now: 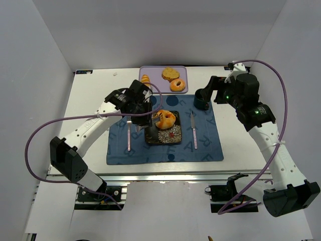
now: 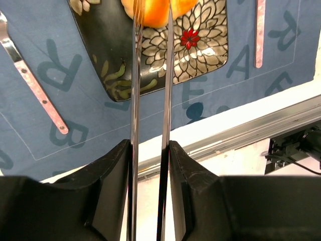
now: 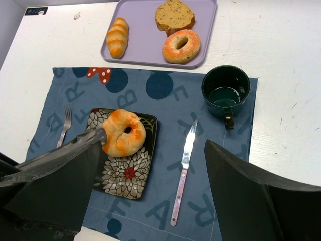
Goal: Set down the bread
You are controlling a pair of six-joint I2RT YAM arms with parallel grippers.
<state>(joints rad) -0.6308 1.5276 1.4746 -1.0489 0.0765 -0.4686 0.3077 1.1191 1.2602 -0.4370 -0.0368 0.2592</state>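
The left gripper (image 2: 149, 150) is clamped narrow on a pair of tongs (image 2: 167, 100). Its two black fingers (image 2: 108, 175) press the thin metal blades from either side. The blades stand close together and run away from the wrist, down to the bagel (image 3: 134, 138). Their tips leave the top of the left wrist view, so the hold on the bread cannot be seen there. In the right wrist view one blade end touches the bagel's left edge.

The bagel is golden orange with a small hole. It is over the far middle part of a black square plate (image 3: 128, 178) with a flower pattern. Whether it rests on the plate or is slightly raised cannot be told.

The plate lies in the middle of a blue placemat (image 3: 165, 115) printed with letters and dots. A fork (image 3: 64, 125) lies on the mat to the left of the plate, and a knife (image 3: 184, 170) lies to its right. Both have pinkish handles pointing to the near side. A dark green cup (image 3: 239, 103) stands at the far right corner of the mat.

Beyond the mat, at the far side of the white table (image 1: 100, 95), is a lilac tray (image 3: 145, 50). It holds a ridged roll (image 3: 117, 36) on the left, a slice of bread (image 3: 174, 15) at the far right and a second bagel (image 3: 180, 46) just near of the slice.

The right gripper (image 3: 153, 145) is spread wide and holds nothing. It hangs above the table on the right side of the mat, near the cup.
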